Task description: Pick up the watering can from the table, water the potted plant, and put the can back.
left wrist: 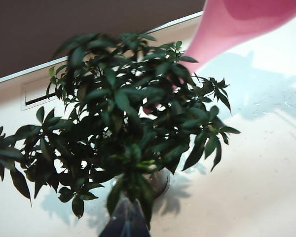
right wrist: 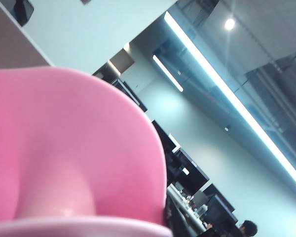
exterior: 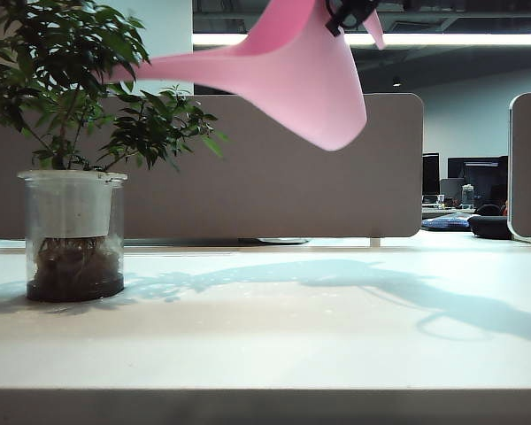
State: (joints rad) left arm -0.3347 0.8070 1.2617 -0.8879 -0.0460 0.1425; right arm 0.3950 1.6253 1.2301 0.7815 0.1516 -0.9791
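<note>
The watering can point(exterior: 301, 80) hung tilted high above the table point(exterior: 274, 336), its long spout reaching level into the upper leaves of the potted plant point(exterior: 71, 177), which stood in its clear jar near the table's left end. The right tool point(exterior: 350, 11), only partly in view at the top of the exterior frame, was clamped on the can near its handle; the right wrist view showed the pink can and much of the office beyond. The left tool point(left wrist: 126, 222) was held high above the table, looking down over the plant, too dark and blurred to tell how far open it was. By the look of it, the pickup was done and the watering under way or about to begin, though no water could be seen. Setting the can back on the table remained. A grey partition point(exterior: 274, 168) stood behind; nothing blocked the way down.
</note>
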